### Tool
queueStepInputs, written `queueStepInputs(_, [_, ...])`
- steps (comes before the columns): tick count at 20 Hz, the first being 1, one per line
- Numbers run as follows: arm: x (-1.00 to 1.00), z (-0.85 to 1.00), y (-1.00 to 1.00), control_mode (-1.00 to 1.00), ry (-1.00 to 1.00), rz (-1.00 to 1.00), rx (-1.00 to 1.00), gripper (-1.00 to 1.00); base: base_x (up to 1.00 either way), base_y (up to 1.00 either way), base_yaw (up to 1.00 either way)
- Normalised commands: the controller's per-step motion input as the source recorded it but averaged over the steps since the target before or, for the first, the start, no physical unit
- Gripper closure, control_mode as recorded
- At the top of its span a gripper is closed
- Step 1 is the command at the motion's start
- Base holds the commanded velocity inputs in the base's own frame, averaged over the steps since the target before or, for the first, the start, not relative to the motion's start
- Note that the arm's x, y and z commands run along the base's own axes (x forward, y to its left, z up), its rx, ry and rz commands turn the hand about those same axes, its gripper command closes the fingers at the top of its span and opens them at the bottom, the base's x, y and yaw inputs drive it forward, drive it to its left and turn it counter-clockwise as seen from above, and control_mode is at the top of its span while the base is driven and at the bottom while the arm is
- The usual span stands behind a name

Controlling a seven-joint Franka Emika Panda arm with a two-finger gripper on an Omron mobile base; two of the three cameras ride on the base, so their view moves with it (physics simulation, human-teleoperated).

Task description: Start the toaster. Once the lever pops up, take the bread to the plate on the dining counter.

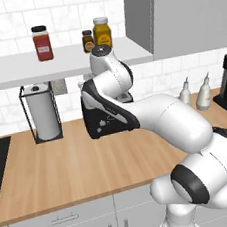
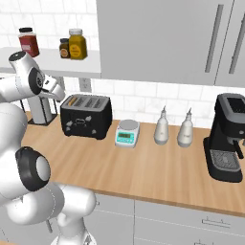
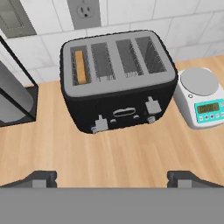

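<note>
— Hovering above the toaster [image 3: 117, 78], are you? Which step do you reckon you are on?

— The first one: starting it. Your gripper [image 3: 112, 178] hangs over the wood worktop [image 3: 131, 153] just in front of the toaster, fingers spread wide, holding nothing and touching nothing.

— Where is the bread [image 3: 79, 67]?

— Standing on edge in the end slot nearest the paper towel holder [image 3: 15, 98], its top rim showing golden-brown. Two pale levers sit on the toaster's front face; the one [image 3: 99, 124] under the bread's end looks like yours.

— So what does the next move call for?

— Bring a fingertip down onto that lever and press it along its track, I'd judge.

— And how does the toaster lie?

— Its long axis runs along the tiled wall, toward the small scale [image 3: 202, 98]; the lever face points out at you. The slice's long edge runs front to back.
</note>
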Motion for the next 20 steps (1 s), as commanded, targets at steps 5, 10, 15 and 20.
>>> queueStepInputs(5, [0.00, 0.00, 0.00, -1.00, 0.00, 0.00, 0.00, -1.00, 0.00, 0.00, 0.00])
queueStepInputs(10, [0.00, 0.00, 0.00, -1.00, 0.00, 0.00, 0.00, -1.00, 0.00, 0.00, 0.00])
queueStepInputs(15, [0.00, 0.00, 0.00, -1.00, 0.00, 0.00, 0.00, -1.00, 0.00, 0.00, 0.00])
queueStepInputs(20, [0.00, 0.00, 0.00, -1.00, 0.00, 0.00, 0.00, -1.00, 0.00, 0.00, 0.00])
